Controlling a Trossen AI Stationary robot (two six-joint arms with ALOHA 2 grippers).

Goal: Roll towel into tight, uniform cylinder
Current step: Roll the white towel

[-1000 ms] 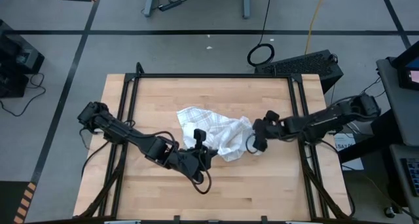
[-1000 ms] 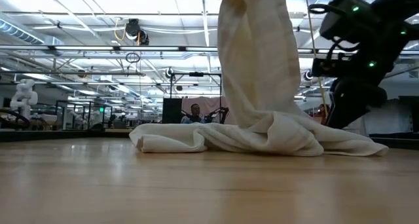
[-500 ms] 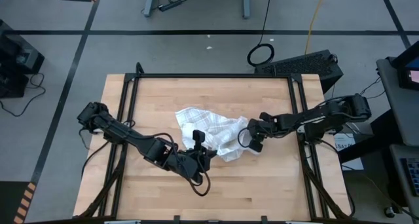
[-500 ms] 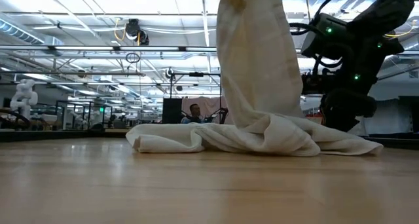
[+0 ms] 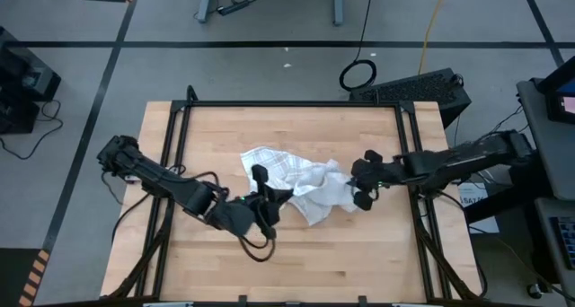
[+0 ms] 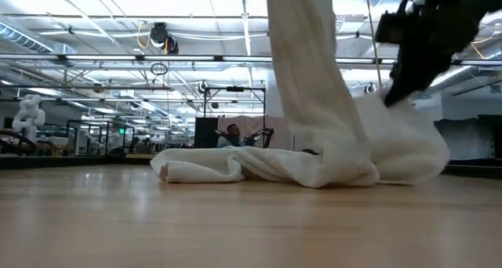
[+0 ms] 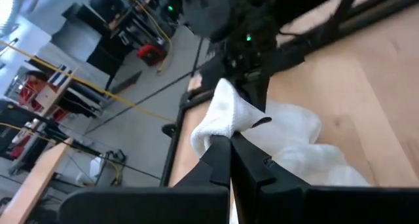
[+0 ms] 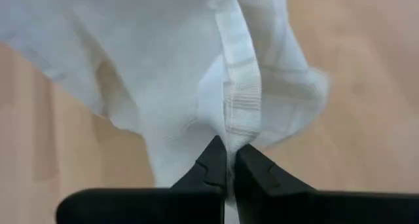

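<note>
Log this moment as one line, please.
towel: crumpled, unrolled, partly lifted | left tool: shut on towel | right tool: shut on towel hem | table: rest of towel

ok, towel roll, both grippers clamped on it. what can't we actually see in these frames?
- Towel tag: not readable in any view; folds bunch the cloth.
- Left gripper: in the low view it is cut off by the top edge; only hanging cloth shows.
- Right gripper: in the low view it is a dark backlit shape, fingers not readable.
- Cloth edges under the heap on the table: covered in the high view.
</note>
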